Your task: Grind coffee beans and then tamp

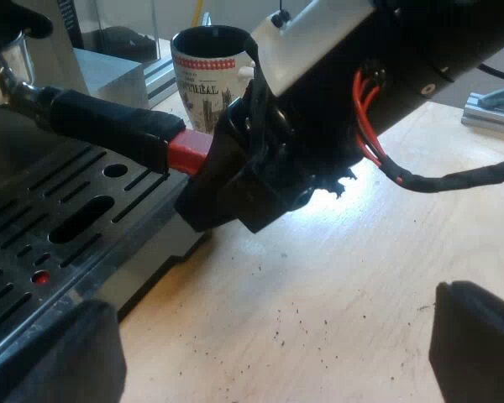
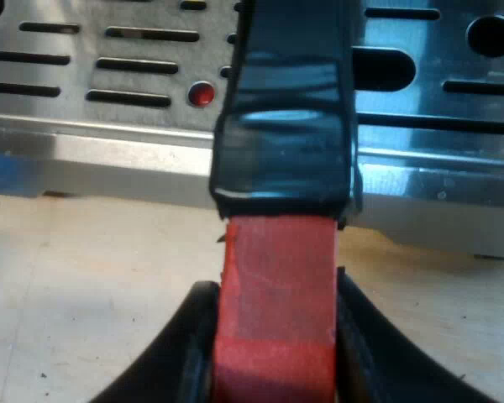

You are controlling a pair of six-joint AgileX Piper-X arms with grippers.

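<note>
Holder (image 1: 13,71) at machine (image 1: 59,50) front, handle (image 1: 109,126) over tray (image 1: 34,243) | right gripper (image 2: 275,295) pinching red end (image 2: 277,260) squarely | left gripper (image 1: 273,344) spread, idle above table (image 1: 336,277) | advise: hold pinch centred, move handle level, avoid slipping off end.

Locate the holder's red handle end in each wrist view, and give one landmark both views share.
Left wrist view: red handle end juts over the drip tray's edge into the right gripper, mug behind.
Right wrist view: red handle end is clamped between the right gripper's fingers, drip tray beyond.
Shared landmark: the drip tray's red dot.
</note>
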